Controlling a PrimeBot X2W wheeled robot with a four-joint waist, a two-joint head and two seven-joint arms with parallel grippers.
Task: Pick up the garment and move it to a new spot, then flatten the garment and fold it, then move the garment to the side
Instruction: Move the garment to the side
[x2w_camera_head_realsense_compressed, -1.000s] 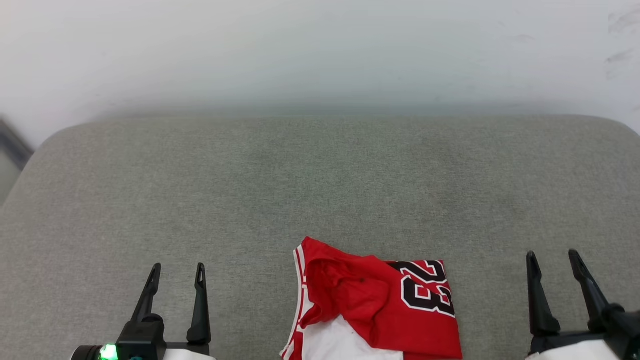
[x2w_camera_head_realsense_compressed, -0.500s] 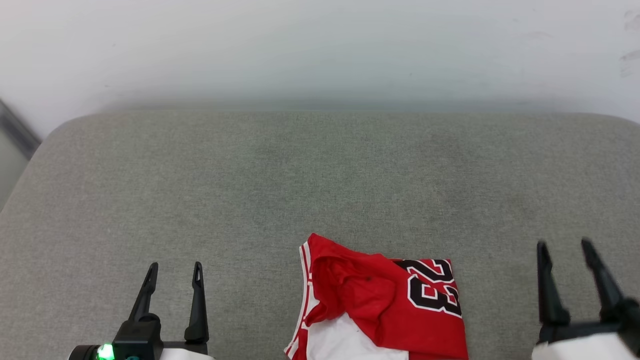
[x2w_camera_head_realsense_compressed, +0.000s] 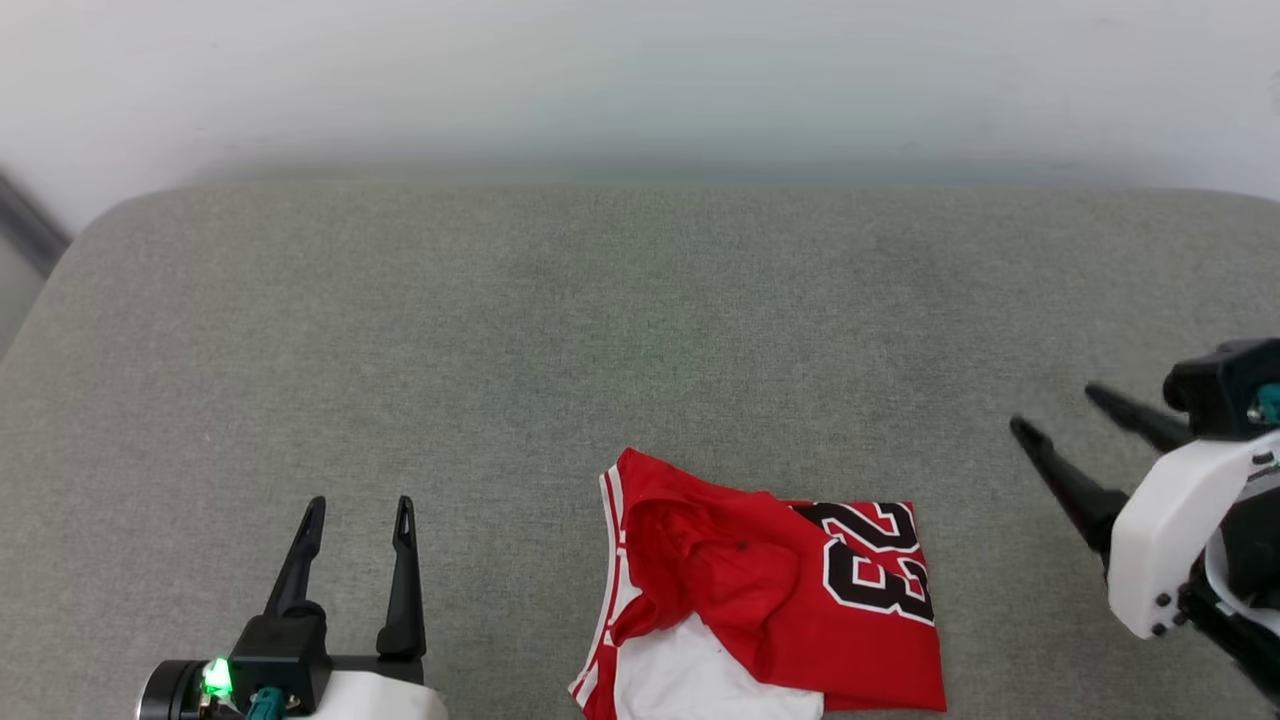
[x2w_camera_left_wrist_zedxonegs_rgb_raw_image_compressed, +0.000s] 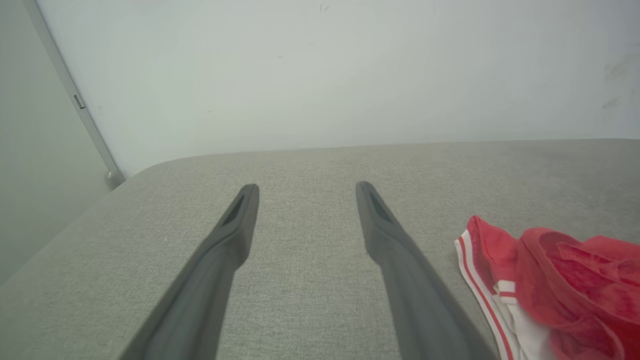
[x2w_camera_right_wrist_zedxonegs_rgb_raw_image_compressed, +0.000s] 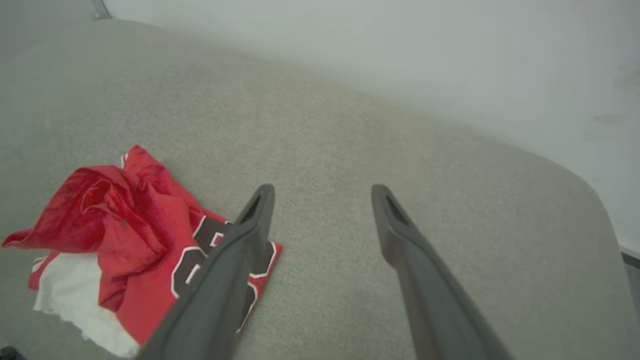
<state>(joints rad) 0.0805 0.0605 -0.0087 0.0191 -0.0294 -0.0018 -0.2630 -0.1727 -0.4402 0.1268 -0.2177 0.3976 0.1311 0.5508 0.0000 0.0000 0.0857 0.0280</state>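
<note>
The garment (x2w_camera_head_realsense_compressed: 770, 590), a red shirt with a white part and a black "23", lies crumpled and roughly folded on the grey cushion near the front edge, middle right. It also appears as the garment (x2w_camera_left_wrist_zedxonegs_rgb_raw_image_compressed: 550, 285) at the right of the left wrist view and the garment (x2w_camera_right_wrist_zedxonegs_rgb_raw_image_compressed: 130, 235) at the lower left of the right wrist view. My left gripper (x2w_camera_head_realsense_compressed: 360, 512) stands open at the lower left, well left of it. My right gripper (x2w_camera_head_realsense_compressed: 1055, 408) is open at the right, raised and turned so its fingers point left, apart from the cloth. Both grippers (x2w_camera_left_wrist_zedxonegs_rgb_raw_image_compressed: 305, 186) (x2w_camera_right_wrist_zedxonegs_rgb_raw_image_compressed: 322, 187) hold nothing.
The grey fabric cushion (x2w_camera_head_realsense_compressed: 600, 330) spans the whole view, with rounded back corners. A pale wall (x2w_camera_head_realsense_compressed: 640, 80) runs behind it. A dark strip (x2w_camera_head_realsense_compressed: 25, 225) shows at the far left edge.
My right gripper has risen and swung from pointing up the view to pointing left. The head camera has shifted a little. The left gripper and the garment have stayed put.
</note>
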